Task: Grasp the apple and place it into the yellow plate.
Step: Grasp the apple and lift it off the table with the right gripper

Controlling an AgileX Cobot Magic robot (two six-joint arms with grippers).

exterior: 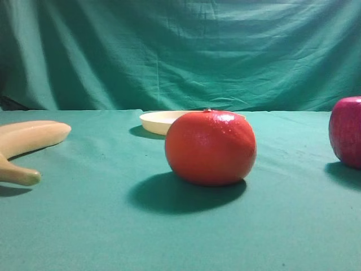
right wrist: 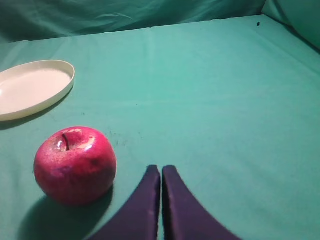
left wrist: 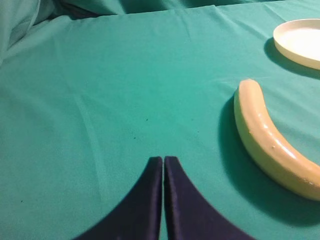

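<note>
Overhead, the apple [exterior: 346,131] sits at the far right of the counter [exterior: 84,226], well apart from the yellow plate [exterior: 161,121] behind the red fruit [exterior: 210,148]; from the left wrist, the left end effector [left wrist: 163,159] is clenched, empty, near the banana [left wrist: 267,137]. From the right wrist, the right end effector [right wrist: 161,168] is clenched, empty, just beside the apple [right wrist: 75,165]; glossy, rigid and probably slippery, it wants gripping across its widest middle.

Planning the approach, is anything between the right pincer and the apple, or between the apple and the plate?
Nothing visible. In the right wrist view the shut right pincer sits just right of the apple, with bare cloth between the apple and the plate.
</note>
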